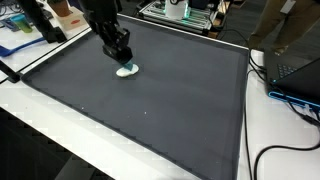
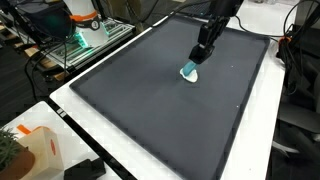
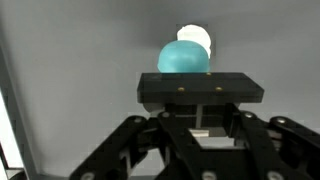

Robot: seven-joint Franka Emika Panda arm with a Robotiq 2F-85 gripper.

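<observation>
On the desk (image 1: 40, 128) there is 1 dark mat (image 1: 150, 115), and over it 1 small teal-and-white object (image 1: 127, 70), with 1 pincer (image 1: 121, 60) at it. The wrist view shows 2 rounded parts of that object: 1 teal part (image 3: 183, 57) and 1 white part (image 3: 198, 38).

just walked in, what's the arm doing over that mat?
The robot's tool holds a small teal-and-white object over the dark mat that covers the table. In the wrist view the object shows a teal round part with a white one behind it. The tool grips the object, and is about half open.
</observation>
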